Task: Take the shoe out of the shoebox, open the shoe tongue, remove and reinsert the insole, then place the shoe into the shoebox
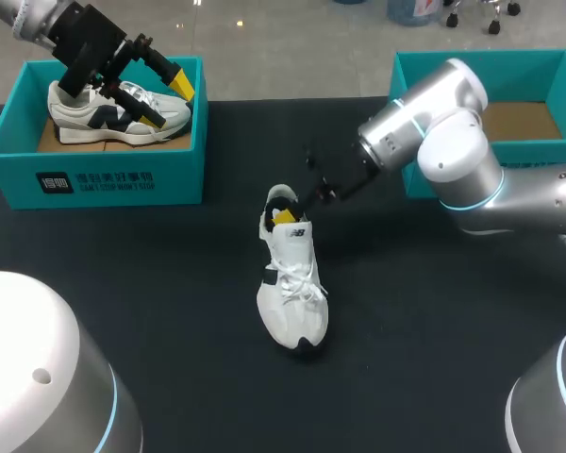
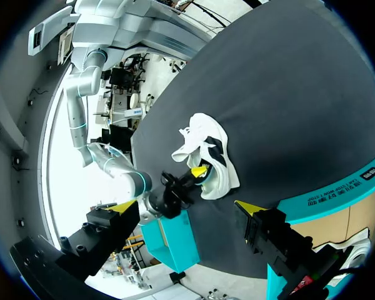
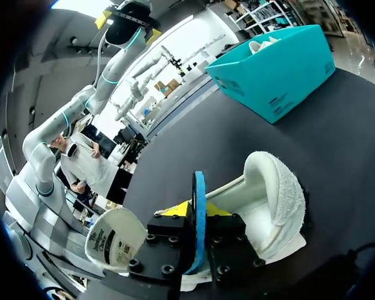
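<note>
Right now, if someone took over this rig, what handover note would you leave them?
Left gripper: open, above a second shoe in the left shoebox.
Right gripper: shut on the blue-edged insole at the heel opening of the white shoe, which lies on the table.
Done: shoe taken out. Cannot tell whether the insole is going out or in.
To do: finish the insole, put the shoe into a shoebox.

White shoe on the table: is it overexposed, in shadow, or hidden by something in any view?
Head view: the white shoe is evenly lit, laces distinct, hardly any shadow on the black table. Left wrist view: bright, not washed out. Right wrist view: the right gripper, shut on the insole, hides its front part.
</note>
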Motion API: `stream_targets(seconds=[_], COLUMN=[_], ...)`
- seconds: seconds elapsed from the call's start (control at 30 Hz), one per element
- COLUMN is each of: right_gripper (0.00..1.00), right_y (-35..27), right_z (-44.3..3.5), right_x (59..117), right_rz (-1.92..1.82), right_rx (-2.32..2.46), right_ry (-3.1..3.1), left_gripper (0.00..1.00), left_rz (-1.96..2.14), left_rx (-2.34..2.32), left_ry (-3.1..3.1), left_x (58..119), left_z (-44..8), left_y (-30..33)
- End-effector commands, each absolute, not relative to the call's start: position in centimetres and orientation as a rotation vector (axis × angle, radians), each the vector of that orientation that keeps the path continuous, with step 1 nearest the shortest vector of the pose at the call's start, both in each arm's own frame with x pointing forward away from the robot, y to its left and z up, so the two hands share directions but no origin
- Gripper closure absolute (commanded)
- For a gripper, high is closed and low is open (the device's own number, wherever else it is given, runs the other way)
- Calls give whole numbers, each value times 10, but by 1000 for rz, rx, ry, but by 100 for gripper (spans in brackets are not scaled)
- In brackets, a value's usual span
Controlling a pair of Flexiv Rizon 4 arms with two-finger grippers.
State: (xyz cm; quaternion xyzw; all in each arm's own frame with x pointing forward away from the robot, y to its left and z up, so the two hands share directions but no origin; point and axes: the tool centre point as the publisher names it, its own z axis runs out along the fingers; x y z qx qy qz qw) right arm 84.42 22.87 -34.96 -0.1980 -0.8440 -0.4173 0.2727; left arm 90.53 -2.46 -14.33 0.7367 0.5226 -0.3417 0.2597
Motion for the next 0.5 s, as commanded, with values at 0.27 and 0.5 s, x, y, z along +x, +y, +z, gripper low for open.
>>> stream_targets(seconds=[0.27,0.5], right_gripper=[66,89], right_y=[226,229], right_z=[-334,-332], right_x=[850,855], right_rz=[-1120,-1119], right_rx=[-535,-521], right_ry=[-2321,-2335], left_gripper=[0,0], left_rz=[-922,-922], left_rx=[1999,1999], left_ry=[1418,1418], left_x=[905,905], left_z=[-143,-143], left_y=[-24,-24])
